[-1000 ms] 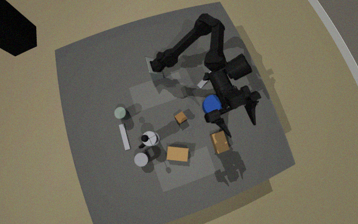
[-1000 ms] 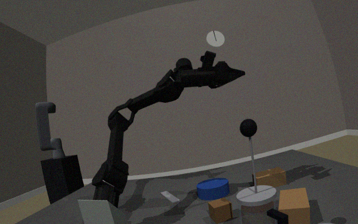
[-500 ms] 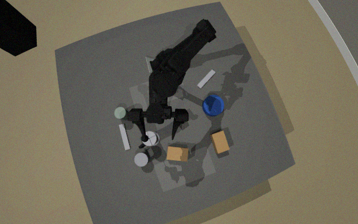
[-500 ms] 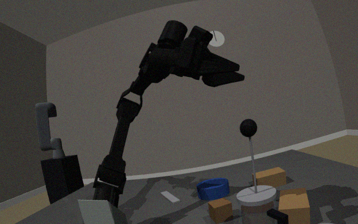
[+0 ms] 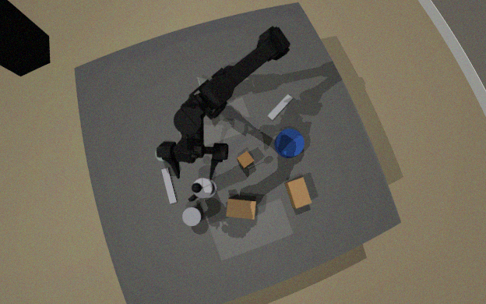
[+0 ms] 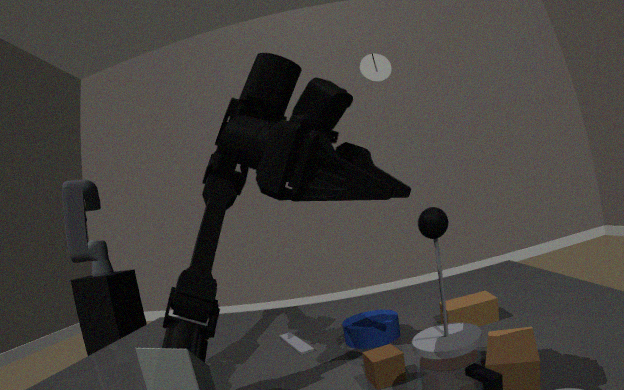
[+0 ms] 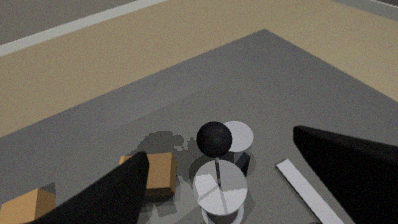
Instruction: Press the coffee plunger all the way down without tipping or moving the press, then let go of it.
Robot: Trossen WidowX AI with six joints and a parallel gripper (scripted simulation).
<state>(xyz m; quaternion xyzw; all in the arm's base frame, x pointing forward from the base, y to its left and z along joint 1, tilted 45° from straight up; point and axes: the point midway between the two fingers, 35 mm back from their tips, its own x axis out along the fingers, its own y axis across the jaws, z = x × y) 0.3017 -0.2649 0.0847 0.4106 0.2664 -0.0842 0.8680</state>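
The coffee press stands upright, with a pale round lid [image 5: 207,188] [image 6: 461,345] [image 7: 227,192] and a dark handle. Its plunger is up: a thin rod [image 6: 441,285] rises high from the lid to a black ball knob [image 5: 196,188] [image 6: 433,223] [image 7: 214,139]. My gripper [image 5: 195,178] [image 6: 409,191] [image 7: 219,145] is wide open and empty. Its fingertips are above and to the arm's side of the knob, not touching it. In the wrist view the knob shows between the two fingers, farther out.
A pale round-topped object [image 5: 191,217] [image 7: 239,136] stands close beside the press, by its handle. A white bar [image 5: 169,186] [image 7: 307,192] lies on the other side. Orange blocks [image 5: 241,209] [image 5: 298,192] [image 5: 245,160] and a blue round container [image 5: 290,143] [image 6: 371,330] stand around. Another white bar [image 5: 279,107] lies farther back.
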